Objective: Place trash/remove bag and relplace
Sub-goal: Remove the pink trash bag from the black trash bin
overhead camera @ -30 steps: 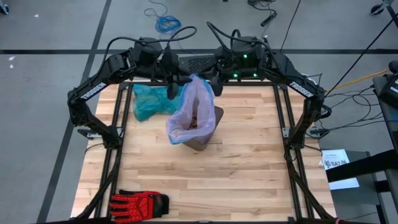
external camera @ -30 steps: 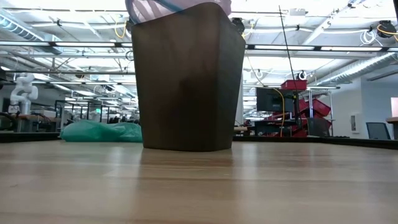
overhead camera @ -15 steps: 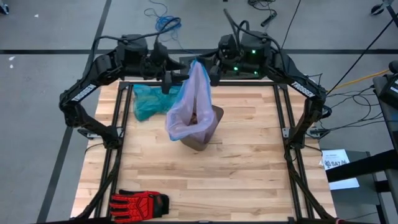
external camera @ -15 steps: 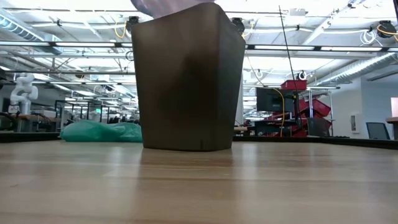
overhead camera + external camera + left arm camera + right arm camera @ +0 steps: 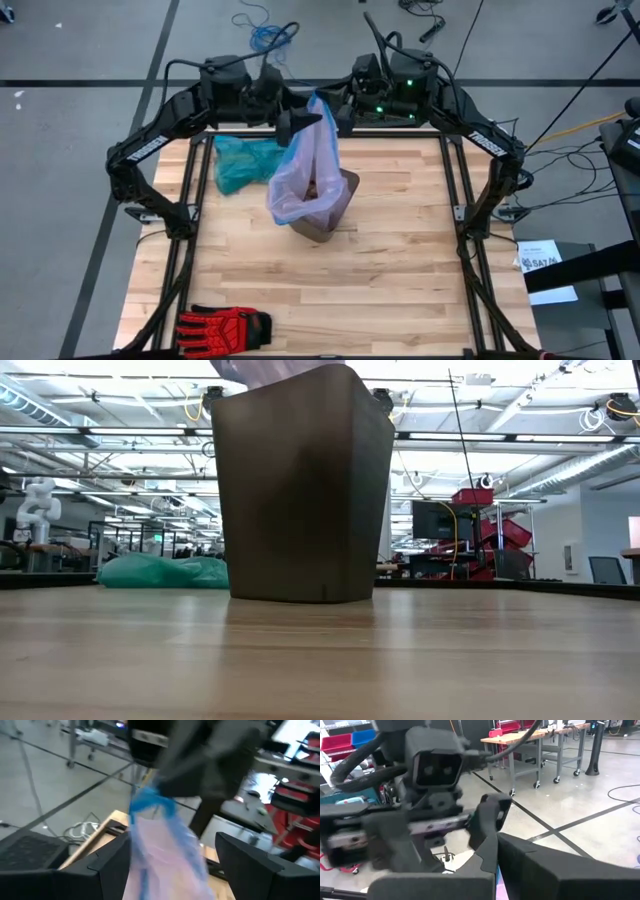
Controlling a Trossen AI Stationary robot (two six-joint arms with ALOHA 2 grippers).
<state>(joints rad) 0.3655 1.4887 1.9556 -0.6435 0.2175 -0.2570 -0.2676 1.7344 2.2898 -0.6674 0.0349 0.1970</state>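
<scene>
Bag (image 5: 310, 170) between both raised tools

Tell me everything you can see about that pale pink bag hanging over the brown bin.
The bag is thin, see-through pale pink-lavender plastic with blue drawstring at its top. It is pulled up tall out of the brown bin at the table's middle, its lower part still inside, with dark bits showing through. The right tool pinches its bunched top; the left tool stands open beside it, fingers either side of the plastic in its wrist view.
</scene>
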